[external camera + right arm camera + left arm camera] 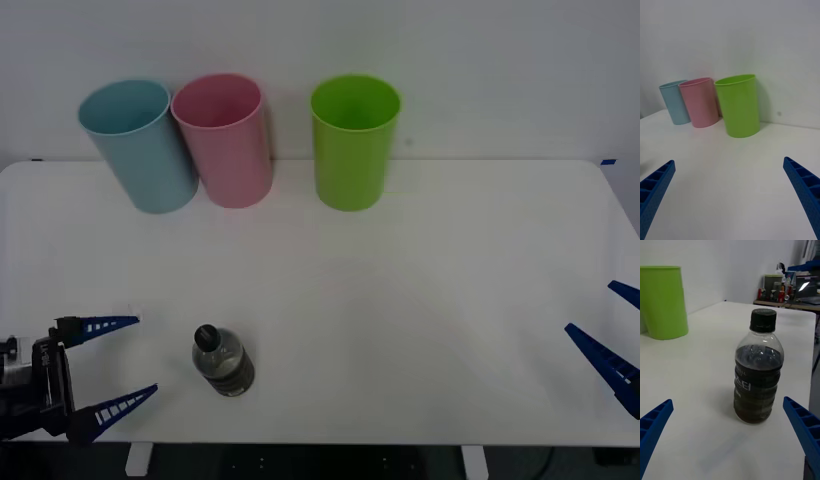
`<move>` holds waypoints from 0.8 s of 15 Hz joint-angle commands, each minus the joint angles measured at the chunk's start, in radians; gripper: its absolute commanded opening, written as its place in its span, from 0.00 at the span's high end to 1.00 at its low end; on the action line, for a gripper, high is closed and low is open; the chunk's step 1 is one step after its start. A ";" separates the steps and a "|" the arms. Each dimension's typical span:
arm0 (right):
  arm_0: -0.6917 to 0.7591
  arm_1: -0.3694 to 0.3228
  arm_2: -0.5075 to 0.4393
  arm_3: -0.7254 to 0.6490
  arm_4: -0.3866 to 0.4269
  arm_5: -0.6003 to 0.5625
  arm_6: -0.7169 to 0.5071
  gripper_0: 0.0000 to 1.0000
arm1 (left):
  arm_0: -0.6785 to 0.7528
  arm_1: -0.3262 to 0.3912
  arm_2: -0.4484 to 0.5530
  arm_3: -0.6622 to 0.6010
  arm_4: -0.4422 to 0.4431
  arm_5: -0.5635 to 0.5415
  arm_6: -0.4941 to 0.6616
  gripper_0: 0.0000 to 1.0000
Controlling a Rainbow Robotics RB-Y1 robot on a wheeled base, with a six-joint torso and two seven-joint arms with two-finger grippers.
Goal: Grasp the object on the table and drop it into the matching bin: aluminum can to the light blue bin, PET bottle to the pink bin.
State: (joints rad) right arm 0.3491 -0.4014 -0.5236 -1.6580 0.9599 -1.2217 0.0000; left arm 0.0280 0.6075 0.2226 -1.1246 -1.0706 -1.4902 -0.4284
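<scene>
Left gripper (105,368): I see it low at the table's near left corner, its two blue ribbed fingers spread wide and holding nothing, aimed at the bottle from the side.
Light blue bin (138,143): it stands upright at the far left of the back row, touching or nearly touching its pink neighbour. It is for cans, so I judge it the wrong target here.
PET bottle (223,362): it stands upright on the table (420,300) near the front edge, just beside the left gripper's fingertips but apart from them. In the left wrist view it sits between the open fingers, a little ahead of them, black cap on and dark label band facing me.
Pink bin (224,138): it is upright in the back row, well apart from the bottle. This is where I judge the bottle belongs.
Lime green bin (353,140): it is upright, set apart to the right of the pink one.
Right gripper (612,340): it is parked at the table's right edge, fingers apart and empty.
Risk: the bottle is small and light, so a fingertip brushing it before the fingers close could tip it over. The blue and pink rims sit so close that a drop released off-centre could land in the wrong bin.
</scene>
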 commanded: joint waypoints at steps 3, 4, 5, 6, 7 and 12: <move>0.000 0.000 0.000 0.000 0.000 0.000 0.000 0.00 | -0.016 -0.002 -0.016 0.002 -0.054 -0.033 -0.003 0.00; 0.000 0.000 0.000 0.000 0.000 0.000 0.000 0.00 | -0.016 -0.002 -0.023 0.002 -0.054 -0.033 -0.003 0.00; 0.000 0.000 0.000 0.000 0.000 0.000 0.000 0.00 | -0.016 -0.002 -0.032 0.002 -0.054 -0.033 0.002 0.00; 0.000 0.000 0.000 0.000 0.000 0.000 0.000 0.00 | -0.016 -0.006 -0.037 0.002 -0.055 -0.032 0.003 0.00; 0.000 0.000 0.000 0.000 0.000 0.000 0.000 0.00 | -0.016 -0.017 -0.037 0.008 -0.057 -0.032 0.002 0.00; 0.000 0.000 0.000 0.000 0.000 0.000 0.000 0.00 | -0.016 -0.086 -0.037 0.012 -0.071 -0.016 -0.009 0.00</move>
State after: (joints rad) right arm 0.3491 -0.4014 -0.5236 -1.6580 0.9599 -1.2217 0.0000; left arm 0.0122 0.5322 0.1853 -1.1109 -1.1382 -1.5119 -0.4348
